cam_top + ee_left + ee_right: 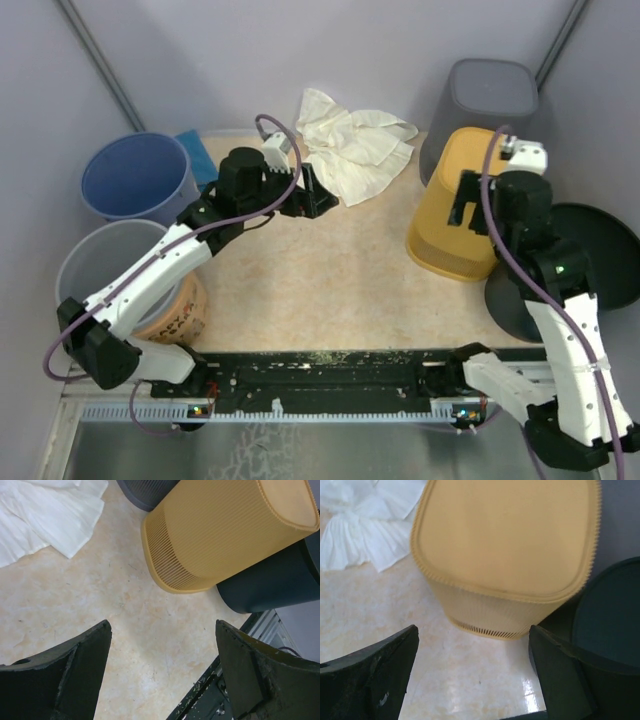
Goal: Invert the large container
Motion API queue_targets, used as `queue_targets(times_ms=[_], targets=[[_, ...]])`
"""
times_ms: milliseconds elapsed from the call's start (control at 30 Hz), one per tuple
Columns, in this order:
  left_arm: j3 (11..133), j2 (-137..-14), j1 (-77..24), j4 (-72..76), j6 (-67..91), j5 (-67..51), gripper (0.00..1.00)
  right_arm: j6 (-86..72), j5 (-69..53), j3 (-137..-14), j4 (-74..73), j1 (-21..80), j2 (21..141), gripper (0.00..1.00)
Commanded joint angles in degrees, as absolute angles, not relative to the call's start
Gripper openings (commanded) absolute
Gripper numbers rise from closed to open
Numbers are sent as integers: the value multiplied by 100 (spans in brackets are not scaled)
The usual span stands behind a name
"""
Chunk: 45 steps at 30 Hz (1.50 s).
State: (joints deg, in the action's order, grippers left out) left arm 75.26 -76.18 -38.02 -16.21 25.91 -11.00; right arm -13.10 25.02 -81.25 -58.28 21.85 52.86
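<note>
Grey partition walls enclose a beige marbled tabletop (330, 300). At the far left stands a blue round plastic bucket (135, 180), with a pale grey round bucket (95, 260) nearer.

Left gripper (318, 195): hovers over the table centre, fingers apart, nothing between them. Just beyond it lies a crumpled white cloth (350, 145).

At the right edge sits the large yellow ribbed plastic container (445, 220). Its flat closed face is upward and its rim end is down on the table. It touches a dark grey bin (490, 90) on its far side (whether it stands square or leans cannot be told).

Right gripper (474, 630): directly above the yellow container, fingers spread, empty. A black round tub (600, 250) lies to the right.

Handling: the container is thin-walled moulded plastic, judged light and fairly stiff but liable to flex. The ribbing should resist slipping. Take hold at the rim wall, or across two opposite sides.
</note>
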Motion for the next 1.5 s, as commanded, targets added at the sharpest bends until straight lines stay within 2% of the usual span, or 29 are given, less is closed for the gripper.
queue_targets(times_ms=[0,300,567,733,1033,1267,1467], targets=[[7681,-7931,-3942,-1382,2649,-1600,89,-1470,1816,-8841,-5529,1100,5546,90],[7354,-7728,-3999,-1385,2643,-1419,90,-1623,835,-9827,-5151,979,6751,60],[7229,-7639,-3999,-1554,2591,-1122,91,-1622,2263,-10291,-5435,1730,7910,56],[7212,-7628,-3999,-1574,2619,-1147,91,-1471,2741,-10305,-5406,1855,8140,55],[7123,-7633,-3999,-1535,2665,-1118,91,-1301,2771,-10269,-5421,1952,8298,45],[7128,-7703,-3999,-1538,2661,-1139,91,-1003,3230,-10432,-5519,2303,8525,43],[7066,-7664,-3999,-1559,2659,-1103,91,-924,3453,-10443,-5517,2329,8718,38]])
